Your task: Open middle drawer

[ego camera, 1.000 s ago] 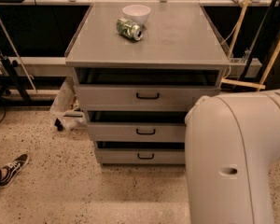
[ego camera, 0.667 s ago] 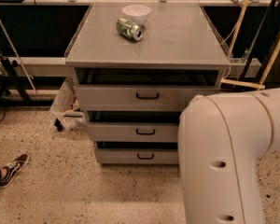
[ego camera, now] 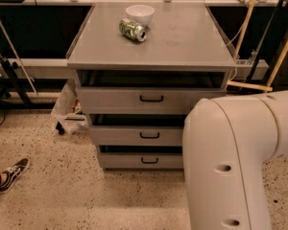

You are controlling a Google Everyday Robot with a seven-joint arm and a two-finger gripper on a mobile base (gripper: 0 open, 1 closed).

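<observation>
The robot's arm (ego camera: 240,128) is a thick, smooth, off-white shell, rounded at its elbow bend; two small dark round holes (ego camera: 223,167) dot its side; the end effector is out of view.

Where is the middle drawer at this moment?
In the camera view, the middle drawer sits at centre, between the top drawer above and the bottom drawer below; the white arm covers its right end. The gripper is out of view.
</observation>
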